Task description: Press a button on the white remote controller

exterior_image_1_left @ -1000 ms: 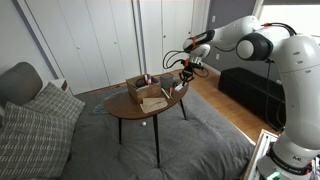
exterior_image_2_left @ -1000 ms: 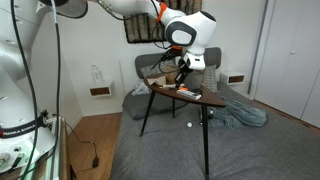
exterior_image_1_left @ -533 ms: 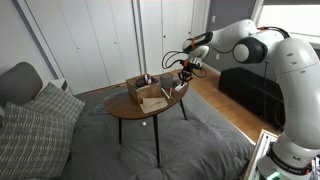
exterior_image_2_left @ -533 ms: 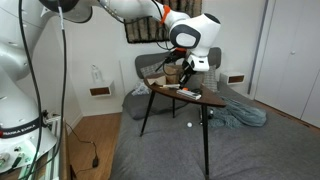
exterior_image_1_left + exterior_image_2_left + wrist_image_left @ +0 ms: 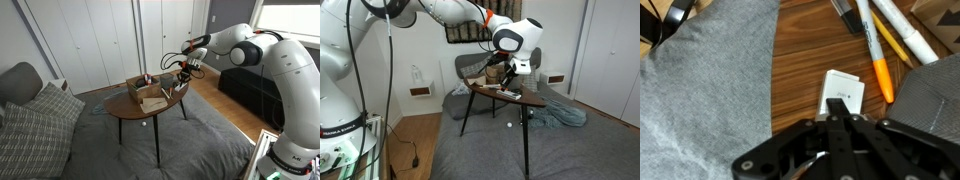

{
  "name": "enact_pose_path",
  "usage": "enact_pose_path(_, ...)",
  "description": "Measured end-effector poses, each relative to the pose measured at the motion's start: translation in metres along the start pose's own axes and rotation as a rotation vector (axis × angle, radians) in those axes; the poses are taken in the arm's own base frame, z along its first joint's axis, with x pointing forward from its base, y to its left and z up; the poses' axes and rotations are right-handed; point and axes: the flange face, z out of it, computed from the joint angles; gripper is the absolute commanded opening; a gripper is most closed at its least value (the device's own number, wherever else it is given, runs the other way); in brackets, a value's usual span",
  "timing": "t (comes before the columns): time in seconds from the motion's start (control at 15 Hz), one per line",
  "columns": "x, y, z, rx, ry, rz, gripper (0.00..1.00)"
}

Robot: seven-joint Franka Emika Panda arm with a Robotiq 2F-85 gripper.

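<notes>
The white remote controller (image 5: 843, 91) is a small flat white rectangle lying on the wooden table (image 5: 800, 60). In the wrist view my gripper (image 5: 835, 117) is shut, its fingers pressed together, and the fingertips overlap the remote's near edge. In both exterior views the gripper (image 5: 184, 73) (image 5: 503, 76) hangs low over the table's end. The remote itself is small but visible there.
Markers, one with an orange cap (image 5: 883, 78), lie on the table beside the remote. An open cardboard box (image 5: 146, 92) stands on the round table (image 5: 150, 107). A grey blanket (image 5: 700, 100) covers the bed below. A grey headboard with cushions (image 5: 35, 115) stands nearby.
The arm has shifted slightly and the gripper stays low over the table's end; little else has changed.
</notes>
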Motion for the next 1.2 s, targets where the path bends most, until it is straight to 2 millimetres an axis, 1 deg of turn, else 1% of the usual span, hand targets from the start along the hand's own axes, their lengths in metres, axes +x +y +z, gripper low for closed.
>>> enact_pose_path(0.33, 0.004, -0.003, 0.002, -0.003, -0.003, 0.025, 0.00)
enact_pose_path(1.2, 0.018, 0.001, 0.004, -0.012, -0.073, 0.104, 0.00)
